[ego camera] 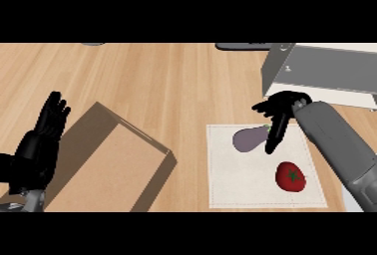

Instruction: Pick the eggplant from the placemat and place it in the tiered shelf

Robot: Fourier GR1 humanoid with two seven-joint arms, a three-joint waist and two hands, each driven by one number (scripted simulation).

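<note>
Head view: one purple oblong eggplant (250, 138) lies on one white rectangular cloth placemat (243, 191), just left of the right hand (281, 106), whose straight fingers (274, 137) point down beside it and grasp nothing. One red tomato (290, 176) sits below those fingertips. One grey tiered shelf (324, 72) stands above them. Left hand (38, 144) rests open at the left edge. One tan open cardboard box stands on the light wooden counter (162, 74).

You see the tiered shelf (324, 72) cut off at the right edge; the right hand (280, 112) covers the eggplant's (249, 139) stem end (partly).
</note>
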